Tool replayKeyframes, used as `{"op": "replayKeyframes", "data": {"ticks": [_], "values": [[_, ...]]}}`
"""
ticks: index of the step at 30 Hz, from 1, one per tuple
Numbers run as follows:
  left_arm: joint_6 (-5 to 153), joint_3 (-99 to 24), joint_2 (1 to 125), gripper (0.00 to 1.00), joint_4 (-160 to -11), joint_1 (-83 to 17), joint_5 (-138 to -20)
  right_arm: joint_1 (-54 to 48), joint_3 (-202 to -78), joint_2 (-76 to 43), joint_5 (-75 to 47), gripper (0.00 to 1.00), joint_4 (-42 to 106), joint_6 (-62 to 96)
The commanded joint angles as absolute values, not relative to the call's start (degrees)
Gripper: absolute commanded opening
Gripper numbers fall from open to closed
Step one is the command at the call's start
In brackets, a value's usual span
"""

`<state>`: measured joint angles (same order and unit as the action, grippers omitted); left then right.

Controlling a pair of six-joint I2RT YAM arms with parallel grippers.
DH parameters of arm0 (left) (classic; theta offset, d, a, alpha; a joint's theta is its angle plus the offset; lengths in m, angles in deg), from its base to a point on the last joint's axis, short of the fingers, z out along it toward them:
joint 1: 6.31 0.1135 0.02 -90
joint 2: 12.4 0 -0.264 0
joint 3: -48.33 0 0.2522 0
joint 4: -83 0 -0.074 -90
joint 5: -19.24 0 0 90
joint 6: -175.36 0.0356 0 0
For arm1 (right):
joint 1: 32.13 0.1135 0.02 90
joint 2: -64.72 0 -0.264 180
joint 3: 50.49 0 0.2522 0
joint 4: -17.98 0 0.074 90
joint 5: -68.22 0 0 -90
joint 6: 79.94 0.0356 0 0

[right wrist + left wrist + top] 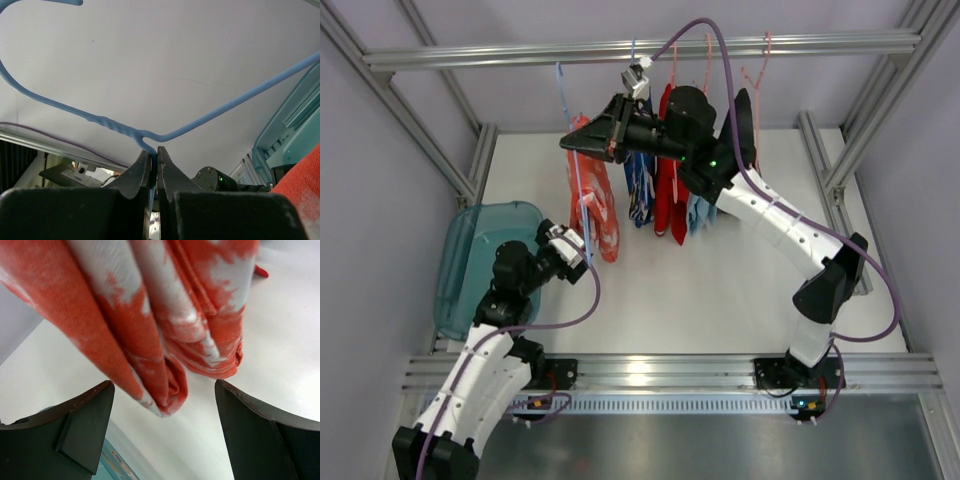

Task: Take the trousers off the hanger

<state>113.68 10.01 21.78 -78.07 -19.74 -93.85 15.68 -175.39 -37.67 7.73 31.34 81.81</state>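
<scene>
The orange-red, white-mottled trousers (597, 205) hang from the thin light-blue hanger (565, 100), away from the rail. My right gripper (578, 143) is shut on the hanger's wire just below the twisted neck; in the right wrist view the wire (215, 112) is pinched between the closed jaws (154, 156), and a corner of the trousers (300, 187) shows at the lower right. My left gripper (582, 243) is open at the trousers' lower end. In the left wrist view the folded fabric (150, 315) hangs just above the gap of the gripper (165, 425), touching neither finger.
A teal bin (480, 255) stands at the left, behind the left arm. A blue-and-white garment (640, 185) and a plain red one (668, 195) hang from the overhead rail (520, 52) on a blue and a pink hanger, respectively. Frame posts stand on both sides.
</scene>
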Motion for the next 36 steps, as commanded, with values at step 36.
{"op": "replayKeyframes", "data": {"ticks": [36], "values": [[91.17, -2.61, 31.63, 0.87, -102.66, -19.32, -94.22, 14.89, -178.77, -32.93, 7.75, 0.00, 20.32, 83.10]]}}
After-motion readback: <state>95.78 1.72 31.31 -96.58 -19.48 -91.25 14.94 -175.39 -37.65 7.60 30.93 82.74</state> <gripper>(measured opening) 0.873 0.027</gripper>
